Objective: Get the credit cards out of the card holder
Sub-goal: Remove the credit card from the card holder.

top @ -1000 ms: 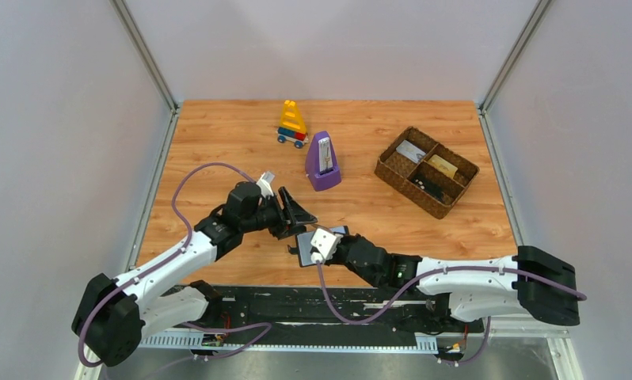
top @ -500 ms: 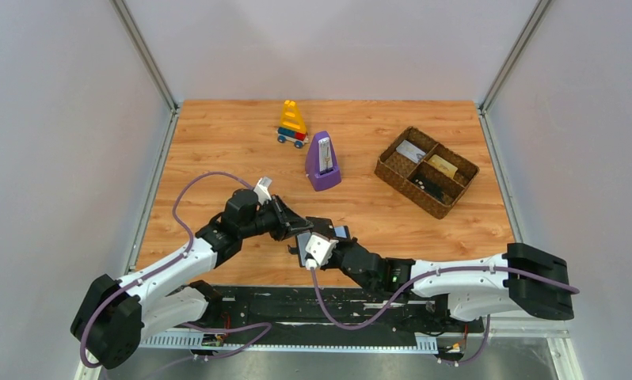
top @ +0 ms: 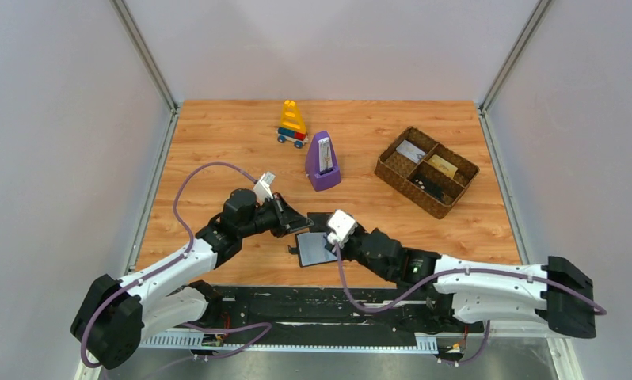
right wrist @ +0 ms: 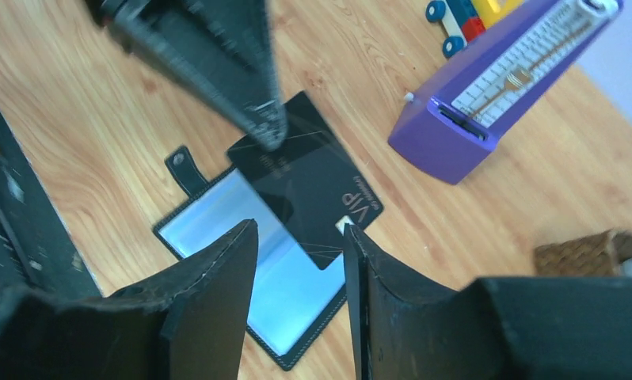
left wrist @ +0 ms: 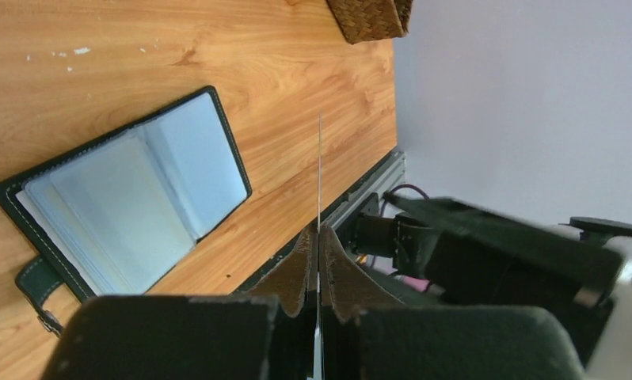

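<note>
While the card holder (left wrist: pixel 131 210) lies opened flat on the wooden surface (top: pixel 218 134), near the front edge and between the two arms, a black credit card (right wrist: pixel 305 178) is held over it.

- Card: white "VIP" print along one edge. It is pinched at one end by the left gripper (left wrist: pixel 319 237), whose fingers are clenched on it. From the left wrist it is seen edge-on, a thin line rising from between the pads. From the right wrist it is seen across the far part of the holder, covering part of one panel (whether it touches the holder cannot be told).
- Right gripper (right wrist: pixel 299 231): fingers released and standing apart above the holder, nothing gripped between them. One corner of the card is seen close to a fingertip; contact cannot be judged.
- Holder: black rim, two grey-blue panels facing up, a strap with a snap sticking out at its left side.
- Purple metronome (top: pixel 322 162) is upright at mid-surface. A wheeled toy of coloured blocks (top: pixel 292 124) is just beyond it, to the far left.
- Brown woven tray (top: pixel 404 188) is at the far right, well apart from the holder. A pale card (top: pixel 410 150) and a yellow-orange card (top: pixel 442 166) lie in its two far compartments. The near compartment holds dark items too small to name.
</note>
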Motion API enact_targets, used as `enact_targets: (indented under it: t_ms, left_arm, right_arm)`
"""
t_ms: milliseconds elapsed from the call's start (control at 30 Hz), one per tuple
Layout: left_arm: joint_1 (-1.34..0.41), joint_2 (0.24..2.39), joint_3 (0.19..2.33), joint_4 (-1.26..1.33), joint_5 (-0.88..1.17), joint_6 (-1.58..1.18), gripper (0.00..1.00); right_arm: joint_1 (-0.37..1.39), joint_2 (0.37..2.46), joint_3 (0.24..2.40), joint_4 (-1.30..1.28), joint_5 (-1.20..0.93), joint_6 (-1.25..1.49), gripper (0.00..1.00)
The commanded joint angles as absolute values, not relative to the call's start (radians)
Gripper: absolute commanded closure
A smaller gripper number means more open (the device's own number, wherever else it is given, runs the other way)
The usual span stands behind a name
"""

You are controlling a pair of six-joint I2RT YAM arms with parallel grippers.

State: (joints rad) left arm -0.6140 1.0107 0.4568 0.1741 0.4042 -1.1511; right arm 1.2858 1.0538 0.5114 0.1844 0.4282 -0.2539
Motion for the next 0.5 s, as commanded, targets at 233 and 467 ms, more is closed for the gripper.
enact_targets:
  t_ms: [233,467]
  left_arm:
    - [-0.609,0.975,0.472,0.21,0.533,-0.841,1.0]
    - [-0.61,0.94,0.481,0.21,0.563,-0.807,1.0]
  right_arm:
    - [0.836,0.829,0.599,0.006,-0.147,0.313,0.51]
    - [0.668,0.897,0.622,-0.028,-0.439,0.405,0.52]
